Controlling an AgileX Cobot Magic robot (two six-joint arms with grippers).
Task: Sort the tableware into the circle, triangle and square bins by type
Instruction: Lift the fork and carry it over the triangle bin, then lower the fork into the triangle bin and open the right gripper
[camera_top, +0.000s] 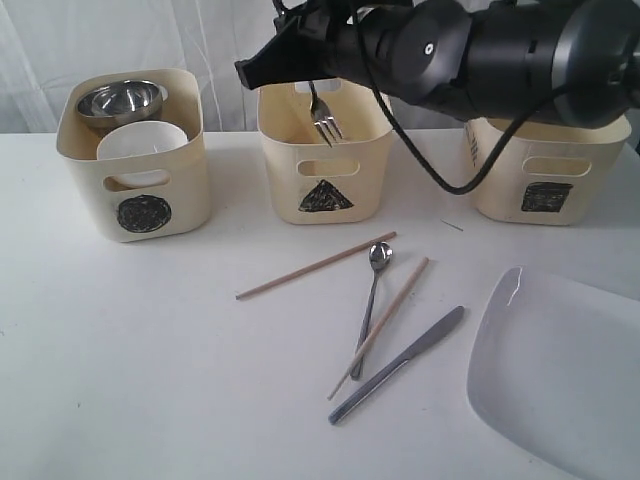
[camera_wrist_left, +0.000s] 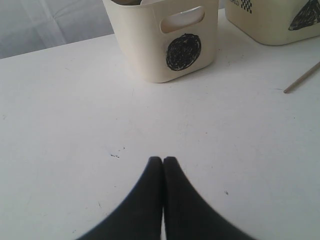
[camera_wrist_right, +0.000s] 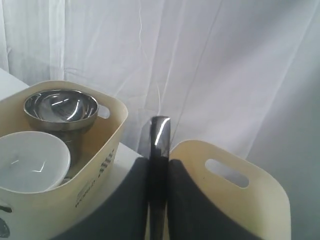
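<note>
My right gripper (camera_top: 305, 75) is shut on the handle of a steel fork (camera_top: 323, 122), which hangs tines down over the triangle bin (camera_top: 325, 180). In the right wrist view the fork handle (camera_wrist_right: 159, 140) stands between the shut fingers of that gripper (camera_wrist_right: 159, 165). The circle bin (camera_top: 135, 195) holds a steel bowl (camera_top: 120, 100) and a small white bowl (camera_top: 145, 142). On the table lie a spoon (camera_top: 372, 300), a knife (camera_top: 400, 365), two chopsticks (camera_top: 315, 265) (camera_top: 380, 325) and a white plate (camera_top: 560, 370). My left gripper (camera_wrist_left: 163, 160) is shut and empty, well above bare table.
The square bin (camera_top: 545, 170) stands at the back right, partly behind my right arm. A black cable (camera_top: 440, 175) loops down between the triangle and square bins. White curtain hangs behind the bins.
</note>
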